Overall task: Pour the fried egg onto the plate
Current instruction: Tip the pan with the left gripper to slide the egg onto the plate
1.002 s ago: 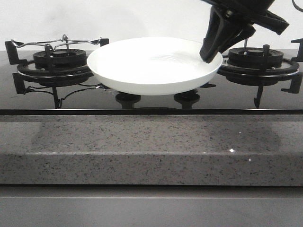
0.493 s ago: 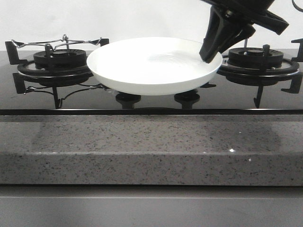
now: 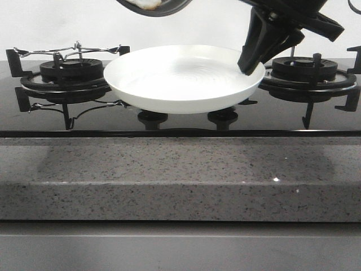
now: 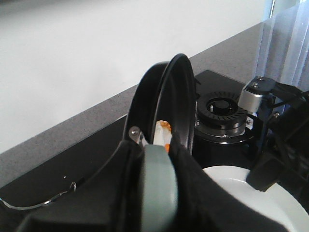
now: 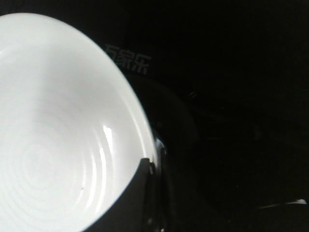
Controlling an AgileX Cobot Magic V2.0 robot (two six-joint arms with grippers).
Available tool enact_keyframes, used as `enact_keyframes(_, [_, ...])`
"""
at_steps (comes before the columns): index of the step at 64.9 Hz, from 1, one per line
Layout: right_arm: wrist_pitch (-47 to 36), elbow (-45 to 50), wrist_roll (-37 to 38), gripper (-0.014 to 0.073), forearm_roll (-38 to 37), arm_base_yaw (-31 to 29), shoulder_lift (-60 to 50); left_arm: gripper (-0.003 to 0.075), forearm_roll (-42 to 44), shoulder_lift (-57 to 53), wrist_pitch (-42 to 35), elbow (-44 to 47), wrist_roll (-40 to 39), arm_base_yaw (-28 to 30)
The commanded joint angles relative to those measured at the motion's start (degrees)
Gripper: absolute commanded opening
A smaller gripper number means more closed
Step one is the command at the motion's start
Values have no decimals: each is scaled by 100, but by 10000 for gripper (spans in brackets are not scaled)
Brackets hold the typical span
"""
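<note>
The fried egg (image 4: 163,134) lies inside a black frying pan (image 4: 170,104) that is tipped steeply on edge; only a pale strip with orange at its edge shows, low against the pan's inner wall. In the front view the pan's rim (image 3: 155,7) pokes in at the top, above the far left part of the plate (image 3: 183,79), with a bit of the egg (image 3: 144,3) visible in it. The left gripper (image 4: 157,193) is closed around the pan's pale handle (image 4: 158,186). The plate, white and bare, is held above the dark stove top (image 3: 180,121) between two burners (image 3: 70,70). The right gripper (image 3: 251,59) clamps the plate's right rim, one finger (image 5: 130,203) lying over the inner edge of the plate (image 5: 53,140).
</note>
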Motion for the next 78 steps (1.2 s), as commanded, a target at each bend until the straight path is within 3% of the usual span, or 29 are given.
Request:
enact_keyframes(1, [-221,-143,-49,-68,185,6,-249,-19,192,-196,-629,-195,116,-297])
enact_keyframes(17, [-221,-143,-49,-68,185,6,-249,-19,952,-196,-629,-195,156,-745])
enact_keyframes(45, [-221,-143,-49,-68,185,6,-249,-19,1080,-196,-675,-195,143,-625])
enact_keyframes(63, [-221,-143,-49,-68,185,6,-249,-19,445,-143,-462,-195,-1175,728])
enact_keyframes(78, [-221,-143,-49,-68,185,6,-249,-19,-1874,243,740,-195,-1248,2467])
